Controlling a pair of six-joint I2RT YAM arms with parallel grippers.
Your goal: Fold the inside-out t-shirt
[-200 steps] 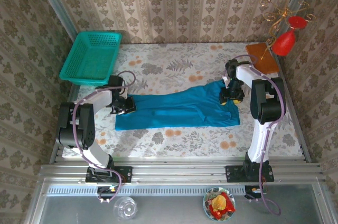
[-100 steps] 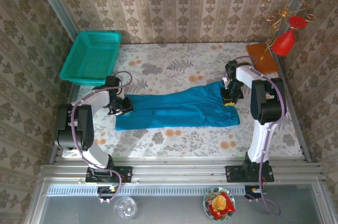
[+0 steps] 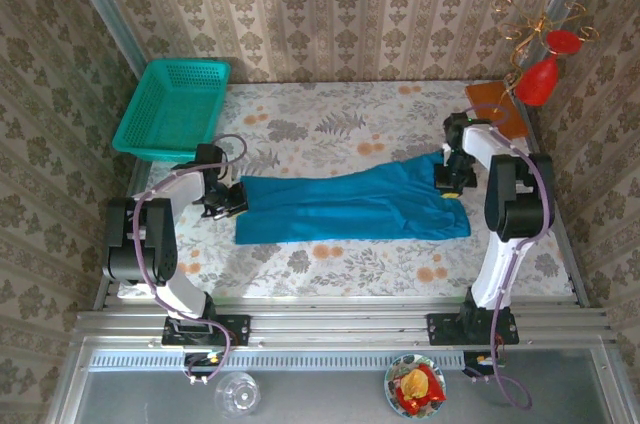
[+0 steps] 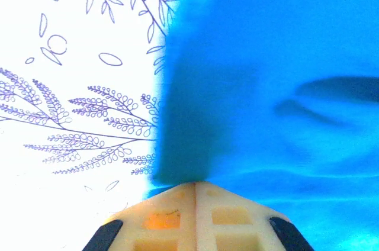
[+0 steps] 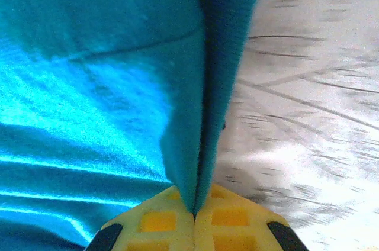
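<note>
The inside-out t-shirt (image 3: 350, 206) lies as a long blue-teal band across the middle of the floral tablecloth, stretched left to right. My left gripper (image 3: 228, 200) is at its left end. In the left wrist view that gripper (image 4: 194, 184) is shut, with a blurred fold of the shirt (image 4: 266, 85) rising straight from its tips. My right gripper (image 3: 449, 180) is at the shirt's upper right corner. In the right wrist view it (image 5: 195, 211) is shut on a doubled edge of the cloth (image 5: 89, 85), which stands up between the jaws.
A teal mesh basket (image 3: 172, 109) sits at the back left corner. A brown board (image 3: 497, 109) and a red ornament (image 3: 540, 79) stand at the back right. Below the front rail are a glass (image 3: 237, 394) and a plate (image 3: 415, 387) of food.
The right gripper has shut on the shirt's right edge. The right gripper and the whole shirt have shifted to the right, and the cloth is drawn tauter.
</note>
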